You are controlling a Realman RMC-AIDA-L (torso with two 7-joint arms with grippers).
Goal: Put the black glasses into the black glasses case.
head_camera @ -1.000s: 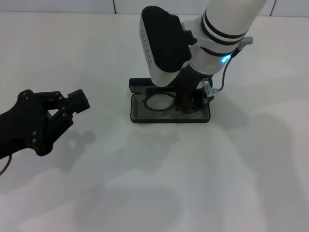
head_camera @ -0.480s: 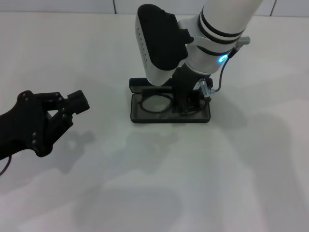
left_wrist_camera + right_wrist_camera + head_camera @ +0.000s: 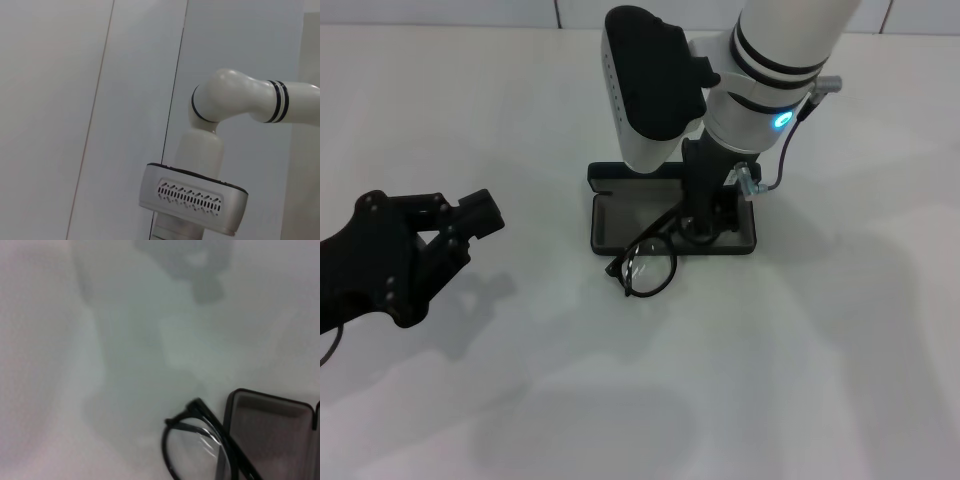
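Observation:
The black glasses case (image 3: 610, 228) lies open on the white table, grey lining up, below my right arm. The black glasses (image 3: 648, 268) slant out over the case's front edge: one round lens rests on the table in front of the case, and the other end runs up under my right gripper (image 3: 705, 218). That gripper stands over the case's right half and seems shut on the glasses' hidden end. The right wrist view shows the one lens (image 3: 195, 450) just outside the case's corner (image 3: 272, 432). My left gripper (image 3: 470, 215) hovers idle at the far left.
The white table (image 3: 770, 380) stretches around the case, with a tiled wall edge at the back. The left wrist view shows only my right arm (image 3: 220, 150) against a pale wall.
The glasses lay flat inside the case; now they have swung out over its front edge, one lens on the table. My right wrist shifted slightly. The left arm has not moved.

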